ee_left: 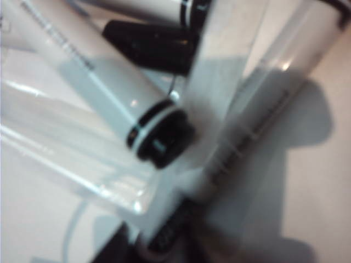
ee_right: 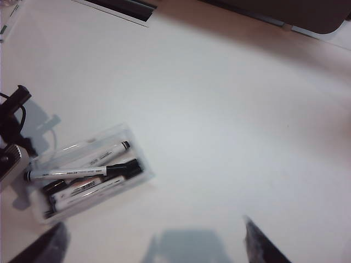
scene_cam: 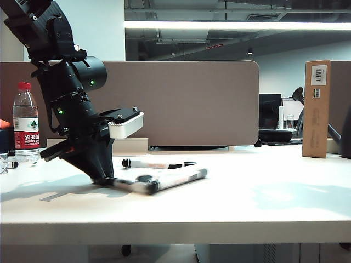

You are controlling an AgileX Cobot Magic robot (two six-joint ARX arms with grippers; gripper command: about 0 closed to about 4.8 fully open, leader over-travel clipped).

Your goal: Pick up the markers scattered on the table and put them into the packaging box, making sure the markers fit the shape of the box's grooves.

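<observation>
The left hand [scene_cam: 104,178], grip unclear, is down at the packaging box [ee_right: 88,170] holding markers [ee_right: 82,172]. At its four o'clock, the right hand [ee_right: 153,241] hangs wide above the worktop [ee_right: 230,120].

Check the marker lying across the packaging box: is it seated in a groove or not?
Not seated. In the right wrist view this marker lies slanted across the packaging box, one end overhanging the rim toward the left gripper.
</observation>
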